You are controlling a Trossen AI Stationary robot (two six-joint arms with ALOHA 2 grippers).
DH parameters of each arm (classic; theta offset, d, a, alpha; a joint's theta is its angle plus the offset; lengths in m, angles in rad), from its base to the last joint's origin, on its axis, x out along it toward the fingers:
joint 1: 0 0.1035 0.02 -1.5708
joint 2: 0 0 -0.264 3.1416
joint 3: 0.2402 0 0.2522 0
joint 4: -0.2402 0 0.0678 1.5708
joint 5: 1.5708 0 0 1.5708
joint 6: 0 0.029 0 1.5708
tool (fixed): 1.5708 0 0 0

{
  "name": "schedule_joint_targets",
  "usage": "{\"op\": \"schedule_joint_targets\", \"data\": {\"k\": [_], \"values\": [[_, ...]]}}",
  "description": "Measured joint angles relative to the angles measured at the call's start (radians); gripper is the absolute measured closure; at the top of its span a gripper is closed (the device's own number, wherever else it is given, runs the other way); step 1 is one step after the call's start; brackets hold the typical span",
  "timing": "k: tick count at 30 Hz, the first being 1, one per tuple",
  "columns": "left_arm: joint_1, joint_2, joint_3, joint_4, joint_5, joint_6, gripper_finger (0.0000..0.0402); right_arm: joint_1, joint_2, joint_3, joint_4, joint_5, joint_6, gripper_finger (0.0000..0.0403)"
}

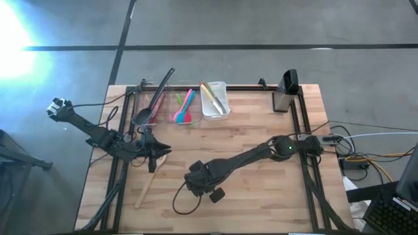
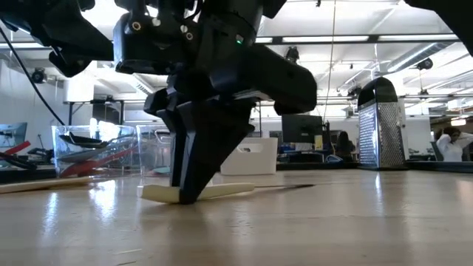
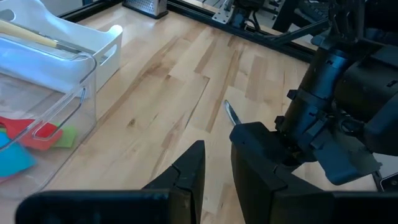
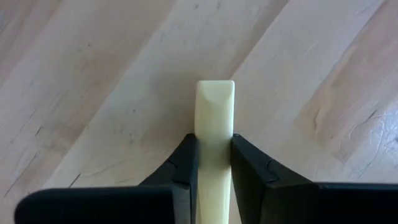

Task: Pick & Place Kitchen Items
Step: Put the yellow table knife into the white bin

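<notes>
While low at the high view's lower centre, right gripper (image 4: 213,171) pinched on the cream-handled knife (image 4: 214,112) flat on the table (image 1: 261,196), handle running straight between the fingers (left gripper (image 3: 214,180), slightly parted and empty, farther off).

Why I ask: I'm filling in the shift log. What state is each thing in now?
right pincer: shut on the cream-handled knife.
cream-handled knife: flat on the table, gripped.
left pincer: slightly open, empty.
wooden utensil: lying loose on the table.
clear bin: holding coloured utensils.
grater: standing upright.
</notes>
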Motion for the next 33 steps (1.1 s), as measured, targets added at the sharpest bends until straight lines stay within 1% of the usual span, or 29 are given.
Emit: {"op": "schedule_joint_targets", "data": {"k": [7,16,26,33], "values": [[0.0,0.0,0.0,0.0,0.0,-0.001,0.0321,-0.009,0.0,-0.001,-0.004,-0.054,0.051,0.0351],[0.0,0.003,-0.014,0.0,0.0,-0.003,0.0321,-0.012,-0.043,-0.004,-0.022,-0.106,0.075,0.0351],[0.0,0.003,-0.02,0.0,0.0,-0.003,0.0321,-0.031,-0.157,-0.003,-0.06,-0.108,0.132,0.0351],[0.0,0.006,-0.028,0.001,-0.013,0.008,0.0321,-0.109,-0.291,-0.001,-0.096,-0.11,0.259,0.0351]]}}
